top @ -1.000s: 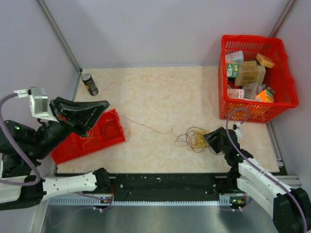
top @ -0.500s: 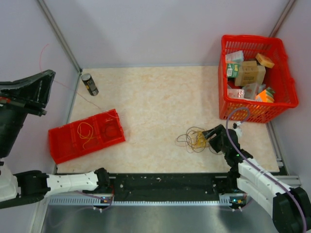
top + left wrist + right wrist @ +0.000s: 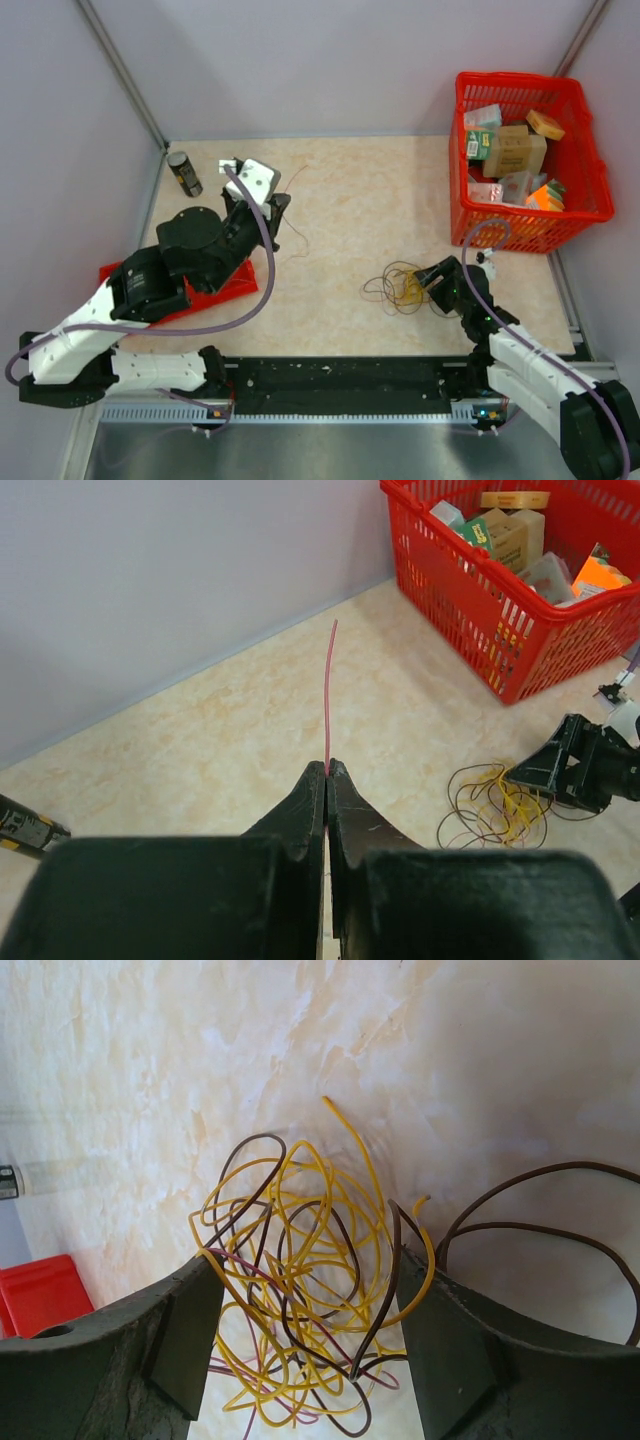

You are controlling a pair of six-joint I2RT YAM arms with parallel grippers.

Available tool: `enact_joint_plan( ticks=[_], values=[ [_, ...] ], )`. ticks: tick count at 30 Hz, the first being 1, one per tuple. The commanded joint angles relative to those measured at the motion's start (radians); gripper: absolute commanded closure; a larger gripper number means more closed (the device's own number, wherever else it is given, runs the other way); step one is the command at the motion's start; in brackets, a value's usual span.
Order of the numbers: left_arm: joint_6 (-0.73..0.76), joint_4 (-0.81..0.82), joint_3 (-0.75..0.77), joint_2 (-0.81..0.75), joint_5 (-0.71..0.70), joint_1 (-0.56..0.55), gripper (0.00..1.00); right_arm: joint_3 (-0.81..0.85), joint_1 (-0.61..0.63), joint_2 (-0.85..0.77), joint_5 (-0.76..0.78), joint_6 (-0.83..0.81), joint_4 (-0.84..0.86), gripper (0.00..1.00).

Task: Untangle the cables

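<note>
Likely light, springy thin yellow-brown wire tangle (image 3: 290,1260); take one outer loop. Right gripper (image 3: 312,1340) spread astride; left gripper (image 3: 327,772) pinching thin red wire strand (image 3: 327,695).

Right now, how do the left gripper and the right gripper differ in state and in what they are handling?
The left gripper is shut; the right gripper is open. The left gripper pinches a single thin red wire; the right gripper straddles the tangle of thin yellow and dark brown wires without clamping it. Both are black and two-fingered.

Bright, even light; soft shadows
</note>
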Motion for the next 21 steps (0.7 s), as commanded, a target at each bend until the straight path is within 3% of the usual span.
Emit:
enact_joint_plan(
  ticks=[1, 9, 17, 21],
  values=[
    [0.008, 0.072, 0.118, -0.010, -0.022, 0.000, 1.00, -0.004, -0.012, 0.006, -0.007, -0.023, 0.050, 0.32],
    [0.113, 0.064, 0.284, 0.048, -0.048, 0.000, 1.00, -0.007, -0.015, 0.003, -0.010, -0.020, 0.053, 0.32],
    [0.229, 0.062, 0.549, 0.142, 0.000, 0.000, 1.00, 0.000, -0.013, 0.029, -0.021, -0.025, 0.068, 0.33],
    [0.213, 0.102, 0.447, 0.125, -0.014, 0.000, 1.00, 0.000, -0.012, 0.035, -0.023, -0.025, 0.071, 0.33]
  ],
)
